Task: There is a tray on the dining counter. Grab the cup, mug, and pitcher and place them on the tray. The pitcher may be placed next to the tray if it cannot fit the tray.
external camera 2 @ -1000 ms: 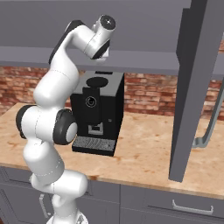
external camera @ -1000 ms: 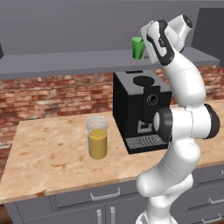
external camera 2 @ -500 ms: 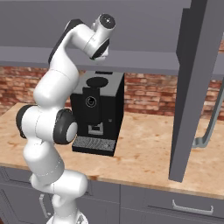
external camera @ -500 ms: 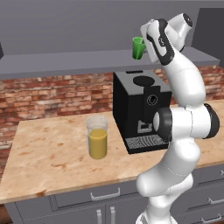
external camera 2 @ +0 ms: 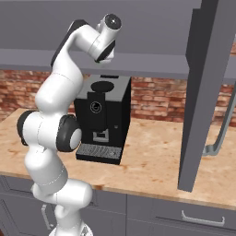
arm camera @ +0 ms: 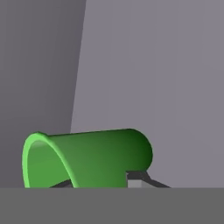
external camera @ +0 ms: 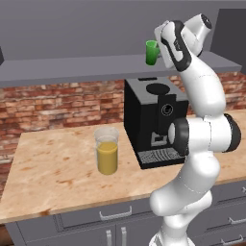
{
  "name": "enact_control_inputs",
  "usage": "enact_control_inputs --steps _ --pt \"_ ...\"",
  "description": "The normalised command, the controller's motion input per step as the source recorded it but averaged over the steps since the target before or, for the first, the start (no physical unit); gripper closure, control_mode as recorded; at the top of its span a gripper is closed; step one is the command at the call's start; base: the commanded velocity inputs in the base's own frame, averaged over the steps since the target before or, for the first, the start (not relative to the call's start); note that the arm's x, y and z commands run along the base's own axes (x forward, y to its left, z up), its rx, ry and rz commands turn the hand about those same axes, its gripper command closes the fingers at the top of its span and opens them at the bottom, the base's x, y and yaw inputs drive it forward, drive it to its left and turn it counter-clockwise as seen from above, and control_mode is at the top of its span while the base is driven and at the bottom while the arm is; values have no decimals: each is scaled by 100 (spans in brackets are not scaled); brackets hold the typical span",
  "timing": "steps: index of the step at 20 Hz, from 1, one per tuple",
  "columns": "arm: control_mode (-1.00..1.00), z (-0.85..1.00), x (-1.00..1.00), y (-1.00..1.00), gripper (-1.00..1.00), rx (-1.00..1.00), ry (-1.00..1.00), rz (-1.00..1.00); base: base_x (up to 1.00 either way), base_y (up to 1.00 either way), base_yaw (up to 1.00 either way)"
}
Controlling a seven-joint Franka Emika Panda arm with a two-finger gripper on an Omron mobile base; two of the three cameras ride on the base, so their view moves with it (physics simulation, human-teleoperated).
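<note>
The green cup [external camera: 152, 52] stands high on the grey shelf [external camera: 72, 65] above the coffee machine. My gripper [external camera: 157, 51] reaches it from the right, one finger inside it and the other outside its wall. In the hand view the cup [arm camera: 92, 157] lies sideways across the bottom, with a fingertip [arm camera: 136, 178] against its wall and my gripper [arm camera: 98, 183] shut on it. The glass pitcher [external camera: 106, 151] with orange-yellow liquid stands on the wood counter left of the machine. The mug, the tray and the dining counter are out of view.
A black coffee machine [external camera: 153, 120] [external camera 2: 103, 117] sits on the wood counter [external camera: 53, 173] against the brick wall, right below the shelf. A tall grey open cabinet door [external camera 2: 203, 92] hangs at the right. The wall stands close behind the cup.
The fingers have closed in on the green cup. The arm, the cup and the pitcher have stayed where they were.
</note>
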Motion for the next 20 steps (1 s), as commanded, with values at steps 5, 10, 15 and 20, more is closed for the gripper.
enact_control_inputs --steps 5,10,15,20 --pt "-100 -10 -8 0 100 0 -13 0 0 0 0" --pt "-100 -17 -12 -1 100 0 -24 0 0 0 0" --pt "-100 -4 -7 -6 100 0 -11 0 0 0 0" --pt "-100 3 -22 -10 100 0 0 0 0 0 0"
